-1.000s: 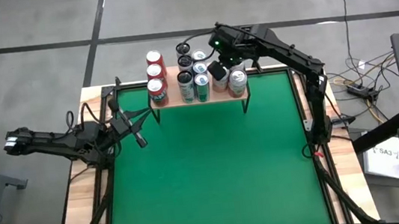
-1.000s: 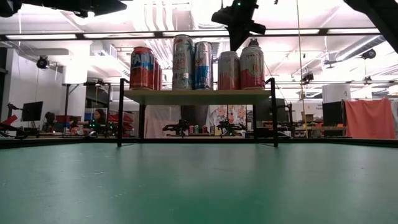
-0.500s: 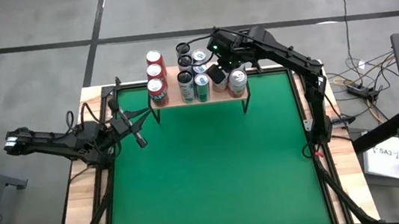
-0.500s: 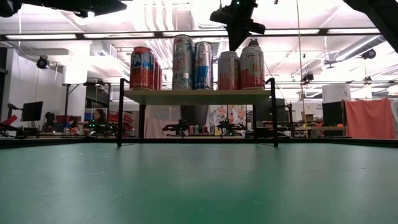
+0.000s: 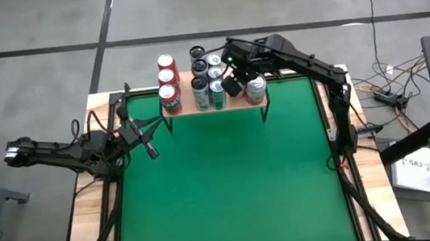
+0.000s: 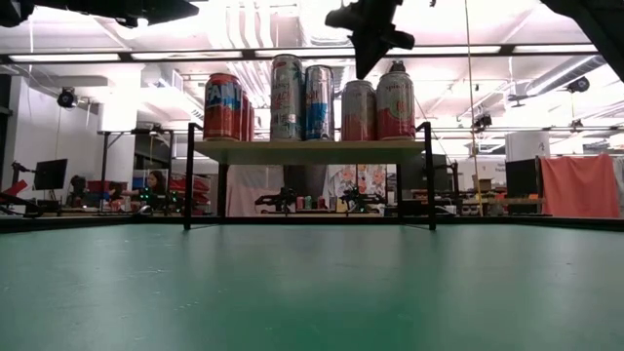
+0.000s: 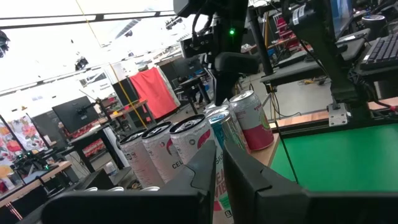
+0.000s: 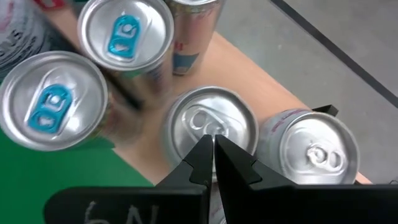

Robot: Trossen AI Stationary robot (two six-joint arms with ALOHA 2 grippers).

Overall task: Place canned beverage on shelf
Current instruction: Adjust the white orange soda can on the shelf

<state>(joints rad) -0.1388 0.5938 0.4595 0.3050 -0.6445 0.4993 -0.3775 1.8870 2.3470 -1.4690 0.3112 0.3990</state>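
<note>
My right claw [image 5: 231, 84], pinched shut and empty, hovers above the silver-topped cans [image 5: 255, 88] on the light bare-wood shelf [image 5: 229, 103], upper centre.

Bright overhead lighting, blurred near fingers

Shelf [image 5: 215, 105]: light bare-wood top on thin black legs, standing at the far edge of the green tabletop, centred. Cans [image 6: 307, 102]: all upright on it, red ones at left, blue-white in the middle, pink-silver at right.
</note>
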